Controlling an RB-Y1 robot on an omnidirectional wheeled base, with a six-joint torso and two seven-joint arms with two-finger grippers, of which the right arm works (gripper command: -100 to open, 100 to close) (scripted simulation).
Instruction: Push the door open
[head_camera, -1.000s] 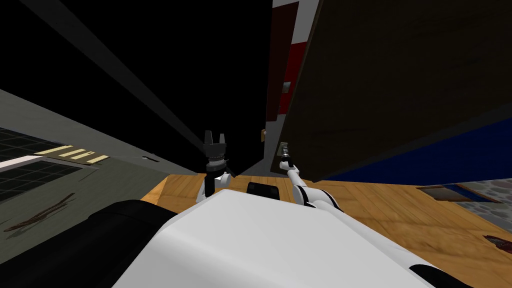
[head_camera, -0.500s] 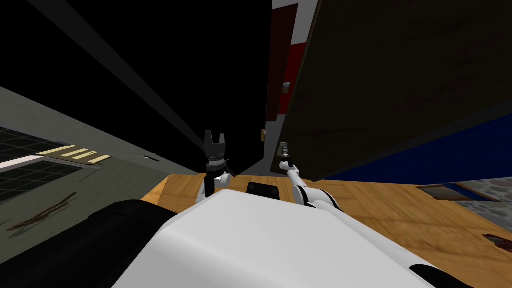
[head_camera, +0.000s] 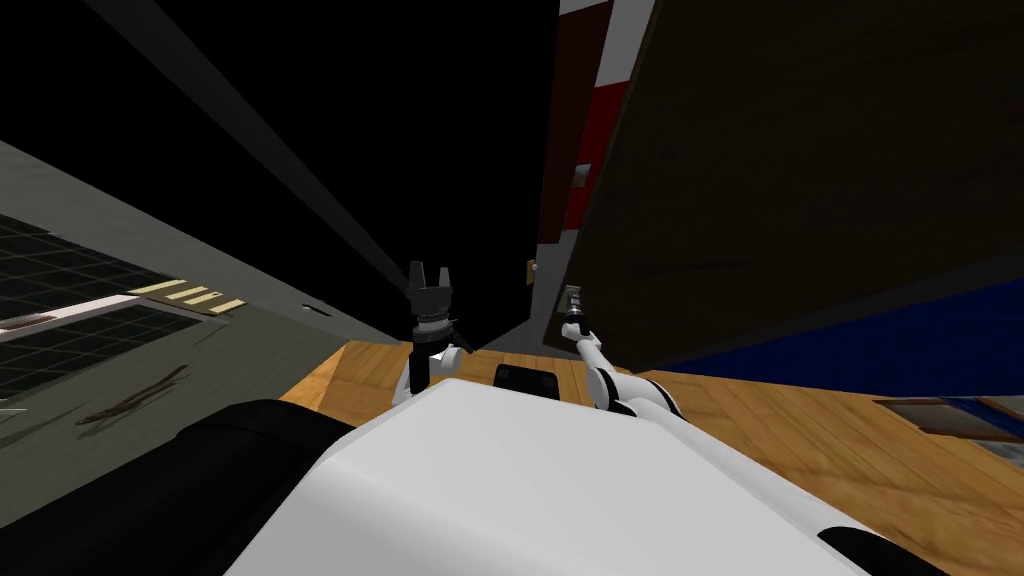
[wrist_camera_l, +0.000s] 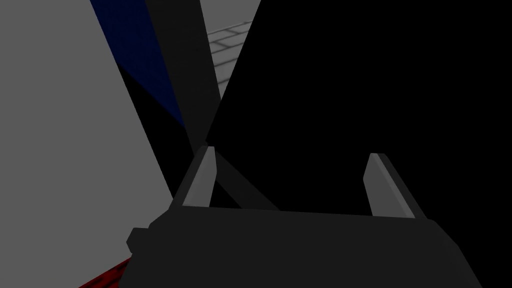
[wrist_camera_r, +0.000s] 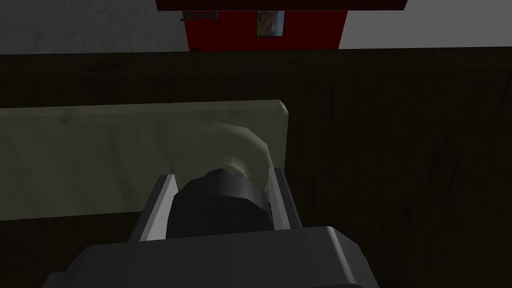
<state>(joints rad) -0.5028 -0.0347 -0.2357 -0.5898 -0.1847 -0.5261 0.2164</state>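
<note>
A dark brown door stands ajar on the right in the head view, its free edge just beside my right gripper. In the right wrist view that gripper is shut on a dark round knob, its fingers pressing the knob's sides. Behind the knob sits a pale olive plate on the door. My left gripper is raised to the left of the door's edge, before the black area. It stands open with nothing between its fingers.
A black area lies beyond the doorway. A grey wall with dark tiled panels runs along the left. Wooden floor spreads below the door, with a blue wall at the right. Red and white surfaces show past the door's edge.
The whole head view has shifted, so I have moved. The door's edge now lies slightly further right. My right gripper stays shut on the knob and the left arm holds its pose.
</note>
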